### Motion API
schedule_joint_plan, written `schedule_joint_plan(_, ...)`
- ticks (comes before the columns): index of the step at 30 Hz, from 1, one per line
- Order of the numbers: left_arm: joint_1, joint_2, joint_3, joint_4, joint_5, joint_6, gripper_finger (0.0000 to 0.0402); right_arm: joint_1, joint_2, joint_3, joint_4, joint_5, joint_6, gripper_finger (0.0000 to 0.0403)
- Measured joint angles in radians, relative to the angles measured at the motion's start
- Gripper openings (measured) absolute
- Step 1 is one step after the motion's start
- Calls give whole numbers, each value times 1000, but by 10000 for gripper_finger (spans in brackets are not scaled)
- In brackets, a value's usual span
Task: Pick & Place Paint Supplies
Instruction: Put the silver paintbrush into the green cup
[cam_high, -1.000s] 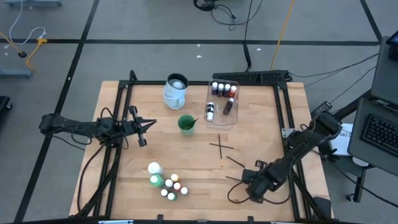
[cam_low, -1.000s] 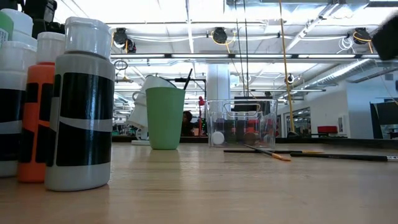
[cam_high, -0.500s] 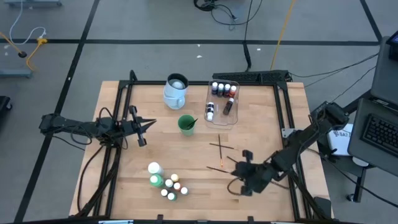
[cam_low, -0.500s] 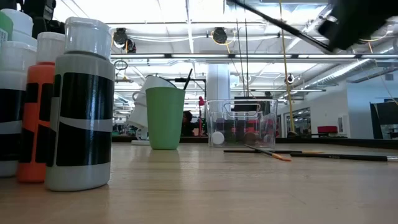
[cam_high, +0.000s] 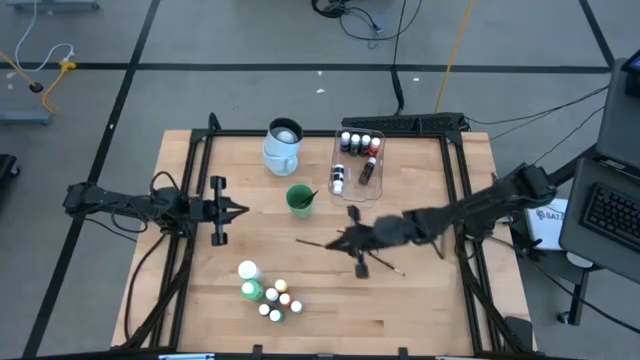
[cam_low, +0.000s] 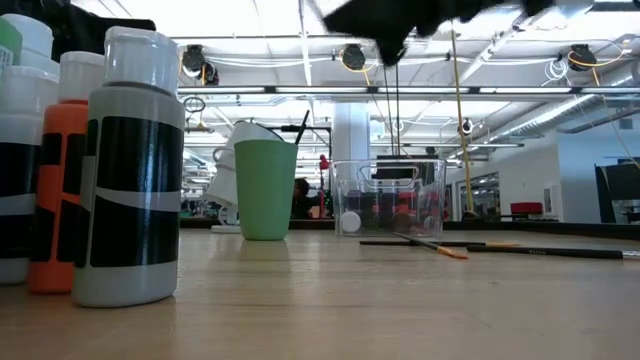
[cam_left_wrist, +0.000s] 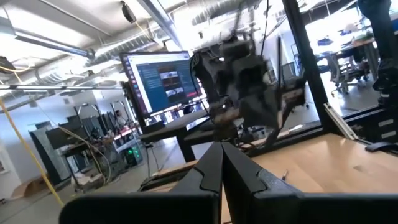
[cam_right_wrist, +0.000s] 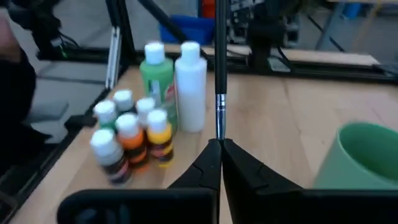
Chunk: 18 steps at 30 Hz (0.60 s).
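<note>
Tub, jug and cup on the wooden table

The clear tub (cam_high: 358, 164) sits near the far edge, the pale-blue jug (cam_high: 283, 146) beside it, the green cup (cam_high: 299, 200) just nearer.

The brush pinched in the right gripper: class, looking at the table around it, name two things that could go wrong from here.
1. The right gripper pinches the brush only at one end, so the long handle could slip or swing loose.
2. The green cup already holds a brush and looks light; a misjudged drop might tip it.
3. The small paint bottles stand packed together, so a low pass could topple them.
</note>
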Motion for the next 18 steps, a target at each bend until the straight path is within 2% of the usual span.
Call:
schedule_joint_plan(4, 0, 0, 0, -1, 1, -20, 2, -102, 60, -31, 151, -130, -22, 0)
schedule_joint_plan(8, 0, 0, 0, 18, 31, -22, 12, -161, 144, -32, 247, -139, -45, 0)
schedule_joint_plan(10, 0, 0, 0, 29, 37, -39, 24, -177, 183, -29, 336, -154, -78, 0)
schedule_joint_plan(14, 0, 0, 0, 38, 44, -63, 58, -195, 244, 13, 451, -260, -90, 0)
schedule_joint_plan(18, 0, 0, 0, 38, 47, -94, 108, -197, 315, 93, 430, -271, -87, 0)
